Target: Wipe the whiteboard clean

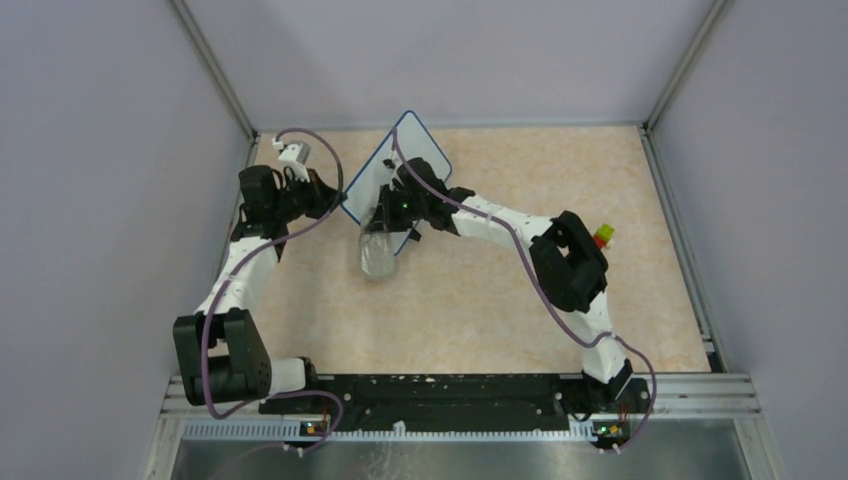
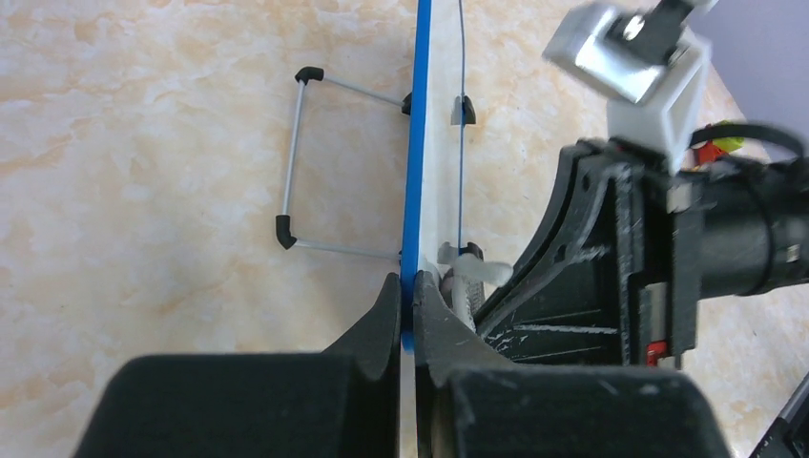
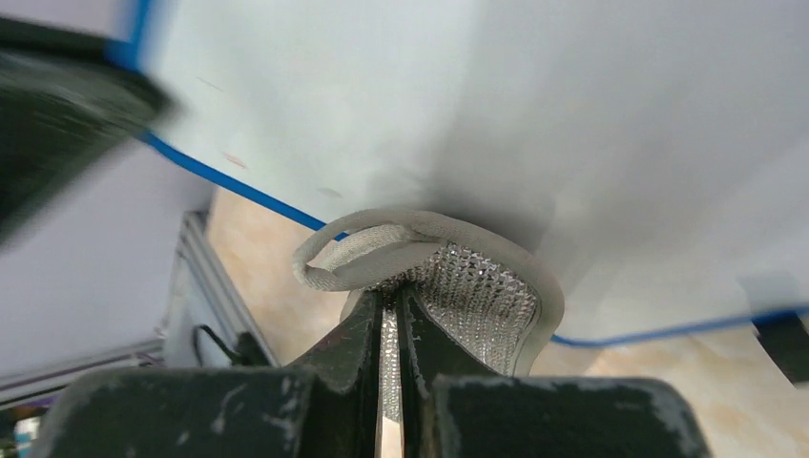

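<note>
The whiteboard [image 1: 412, 152] stands tilted on edge at the back middle of the table. My left gripper [image 1: 338, 204] is shut on its left blue rim; in the left wrist view the jaws [image 2: 408, 307] pinch the rim [image 2: 417, 143]. The board's wire stand with black feet [image 2: 291, 162] sticks out behind. My right gripper [image 1: 392, 214] is shut on the grey mesh eraser pad [image 1: 377, 252], which hangs below it. In the right wrist view the pad [image 3: 482, 286] presses against the board's white face [image 3: 429, 95], which is nearly blank with faint red specks [image 3: 234, 159].
A small red and yellow object [image 1: 603, 236] lies at the right, behind the right arm's elbow. Grey walls and metal rails [image 1: 672, 200] enclose the marbled table. The left gripper's body [image 3: 57, 105] shows blurred at the board's edge.
</note>
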